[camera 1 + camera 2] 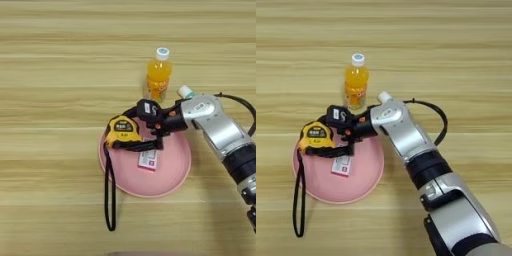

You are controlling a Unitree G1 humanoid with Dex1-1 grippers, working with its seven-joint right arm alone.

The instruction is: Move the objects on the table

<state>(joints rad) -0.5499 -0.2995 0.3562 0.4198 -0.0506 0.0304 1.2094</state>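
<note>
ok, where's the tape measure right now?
The tape measure sits over the pink plate's left rim, between the right gripper's jaws; its strap trails onto the table.

Fingers [338, 134] around tape measure [316, 137]

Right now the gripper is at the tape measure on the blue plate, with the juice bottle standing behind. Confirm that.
Not quite: the plate is pink, not blue, as the left eye view shows. The rest holds: the gripper is at the tape measure on the plate's rim, and the juice bottle stands upright behind.
</note>
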